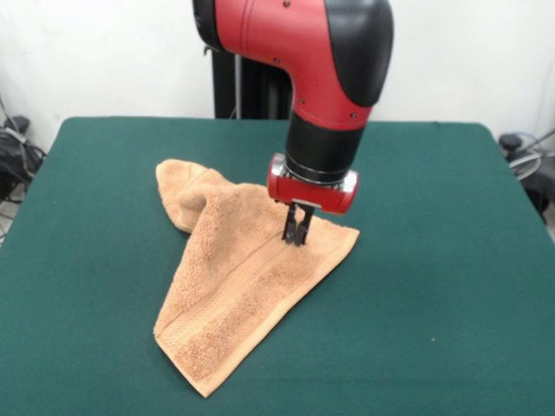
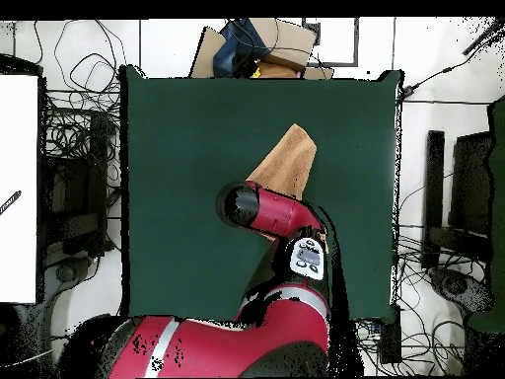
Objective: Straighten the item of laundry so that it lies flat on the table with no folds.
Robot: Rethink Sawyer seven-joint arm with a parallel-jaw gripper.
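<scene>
No readable writing anywhere. Towel [image 1: 238,277] lying rumpled near the middle of the green surface [image 1: 434,303], still folded over itself; in the front view, long axis running from a bunched far-left corner to a near corner at bottom. Fingers [image 1: 297,227] close together, tips pressing into the cloth's right part.

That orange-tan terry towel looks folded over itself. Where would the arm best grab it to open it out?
Probably the folded-over corner flap at the orange-tan terry towel's far end, nearest the robot, pinched from straight above. There the cloth bunches into raised folds, offering something to pinch, while the near end lies flat on the dark green felt table. The gripper is down mid-towel, close to one edge.
</scene>
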